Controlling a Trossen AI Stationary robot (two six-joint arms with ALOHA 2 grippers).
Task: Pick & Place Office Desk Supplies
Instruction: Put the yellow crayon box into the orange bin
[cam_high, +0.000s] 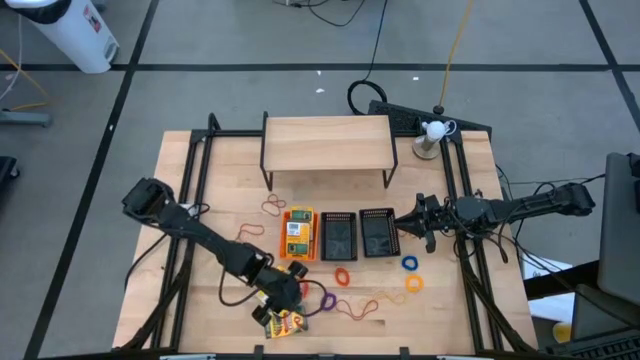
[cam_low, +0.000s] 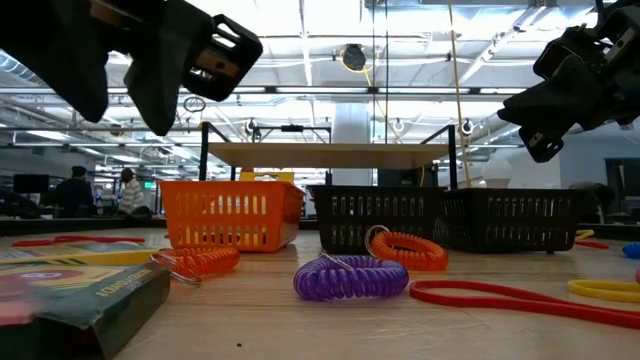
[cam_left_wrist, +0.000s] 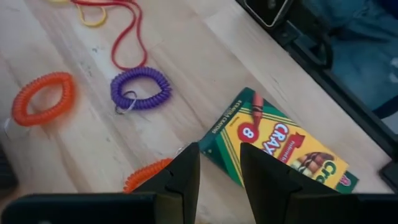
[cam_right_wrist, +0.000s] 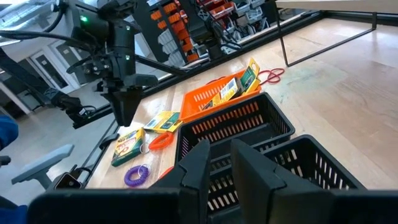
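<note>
Yellow-and-green crayon boxes (cam_high: 282, 322) were seen lying flat at the table's near edge, right beside the front rail, with little bare wood left on that side. The left gripper (cam_high: 290, 297) was held just above and behind them; its fingers (cam_left_wrist: 183, 180) stood a narrow gap apart and nothing was gripped between them. A purple coiled band (cam_left_wrist: 140, 89) and an orange coiled band (cam_left_wrist: 42, 98) were spread on open wood just beyond, with a red loop (cam_left_wrist: 127, 37) past them. Farther back, the orange tray (cam_high: 298, 234), already loaded with crayon boxes, was set in a row with two black mesh trays (cam_high: 358, 234), the three nearly touching. The right gripper (cam_high: 408, 224) was poised just beside the rightmost mesh tray, its fingers (cam_right_wrist: 198, 163) slightly parted and holding nothing. Blue and yellow bands (cam_high: 411, 273) were left on clear wood near the right rail. The wooden riser (cam_high: 326, 145) closed off the far edge.
</note>
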